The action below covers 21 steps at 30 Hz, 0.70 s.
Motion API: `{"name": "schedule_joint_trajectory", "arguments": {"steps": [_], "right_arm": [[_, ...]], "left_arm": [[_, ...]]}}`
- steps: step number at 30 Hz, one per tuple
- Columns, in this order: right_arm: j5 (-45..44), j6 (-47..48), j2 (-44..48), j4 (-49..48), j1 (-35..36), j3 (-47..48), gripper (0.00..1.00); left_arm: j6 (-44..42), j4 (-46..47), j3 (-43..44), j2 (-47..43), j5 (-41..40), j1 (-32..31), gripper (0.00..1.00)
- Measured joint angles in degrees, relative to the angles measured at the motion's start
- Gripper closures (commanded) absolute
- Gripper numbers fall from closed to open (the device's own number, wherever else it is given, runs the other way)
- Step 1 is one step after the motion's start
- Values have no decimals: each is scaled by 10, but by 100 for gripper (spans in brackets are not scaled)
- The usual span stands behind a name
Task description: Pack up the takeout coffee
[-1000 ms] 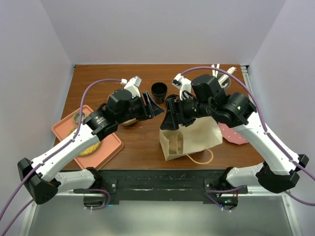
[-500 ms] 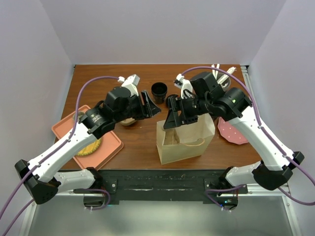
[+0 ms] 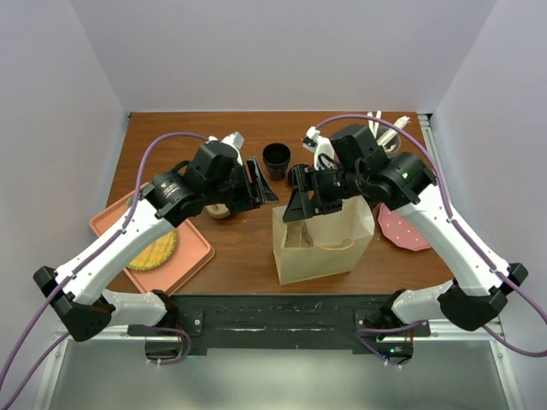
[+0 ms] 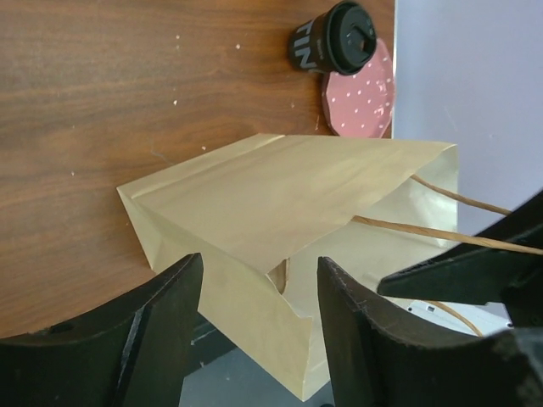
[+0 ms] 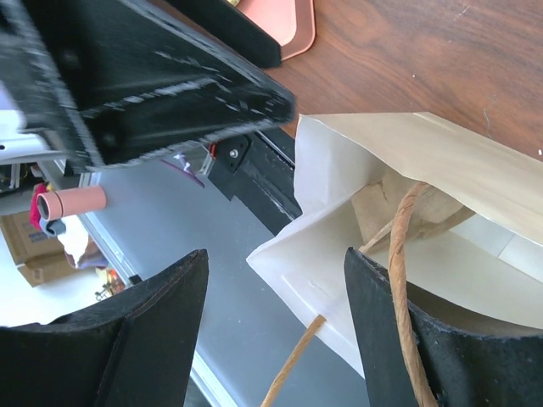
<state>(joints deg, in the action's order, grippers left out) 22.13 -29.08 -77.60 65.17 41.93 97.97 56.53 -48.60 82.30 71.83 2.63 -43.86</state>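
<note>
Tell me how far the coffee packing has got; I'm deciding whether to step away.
Done: the paper bag stands upright, mouth open. In hand: the right gripper straddles the bag's rim, jaws apart; the left gripper hovers open and empty beside it. Left: the takeout coffee, lid on, sits by the pink plate, ungripped; it has yet to be picked up and lowered into the bag.

A brown paper bag [image 3: 329,252] stands open on the tabletop [image 3: 244,248], a pink dotted plate [image 3: 403,235] beside it. A lidless black cup [image 3: 276,159] sits behind, an orange tray [image 3: 195,254] left.
</note>
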Motion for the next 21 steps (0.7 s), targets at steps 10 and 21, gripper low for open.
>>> {"name": "schedule_joint_trajectory", "arguments": {"steps": [10,21], "right_arm": [[1,0,0,-2,-7,-8,31],[1,0,0,-16,-9,-30,31]], "left_arm": [[27,-8,10,22,31,-5,41],[30,-60,58,64,53,-10,47]]}}
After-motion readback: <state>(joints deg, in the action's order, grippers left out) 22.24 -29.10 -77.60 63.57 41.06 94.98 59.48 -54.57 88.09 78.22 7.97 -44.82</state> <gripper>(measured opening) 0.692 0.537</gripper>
